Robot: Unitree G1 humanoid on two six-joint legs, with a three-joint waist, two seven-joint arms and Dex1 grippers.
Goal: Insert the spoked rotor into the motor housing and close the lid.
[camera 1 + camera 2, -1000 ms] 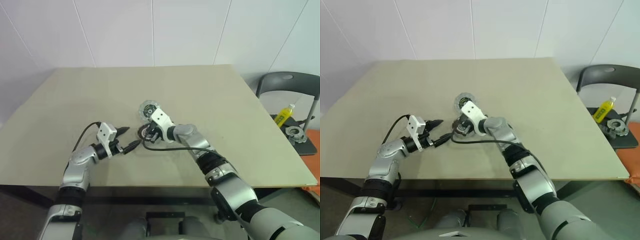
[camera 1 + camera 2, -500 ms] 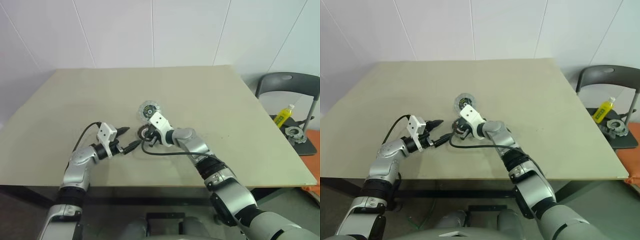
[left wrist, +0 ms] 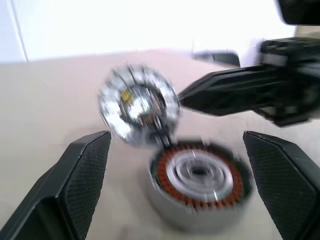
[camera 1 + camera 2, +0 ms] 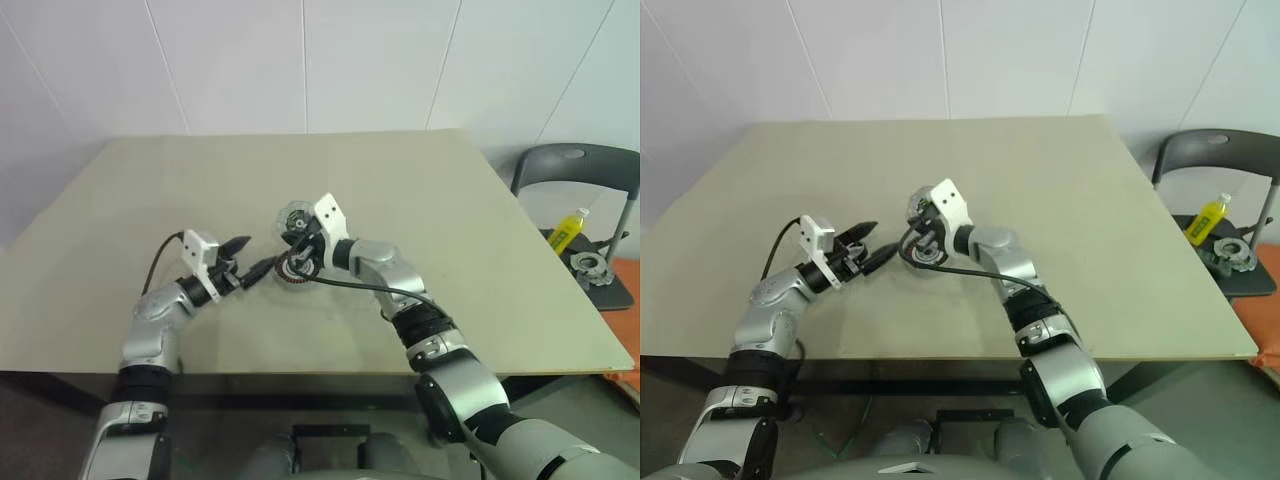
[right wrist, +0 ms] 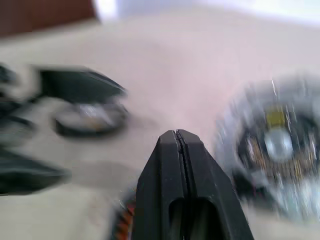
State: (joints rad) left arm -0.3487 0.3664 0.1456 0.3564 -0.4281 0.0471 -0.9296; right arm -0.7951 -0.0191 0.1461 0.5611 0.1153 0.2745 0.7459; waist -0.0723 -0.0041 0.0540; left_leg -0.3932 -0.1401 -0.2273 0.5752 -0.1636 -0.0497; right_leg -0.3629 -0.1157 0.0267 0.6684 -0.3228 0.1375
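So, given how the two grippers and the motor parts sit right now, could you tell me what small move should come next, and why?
Probably the left gripper should take hold of the spoked rotor. The right one is shut with nothing between its fingers, and the rotor is not yet in the motor housing, whose copper ring is uncovered. The open left gripper waits beside the housing, holding nothing.

Shiny lid lies just beside the copper-ringed motor housing [image 3: 199, 182].

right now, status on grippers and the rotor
Left gripper open, empty. Right gripper shut, empty. Spoked rotor flat on the table under left gripper, not inserted. Nothing blocking.
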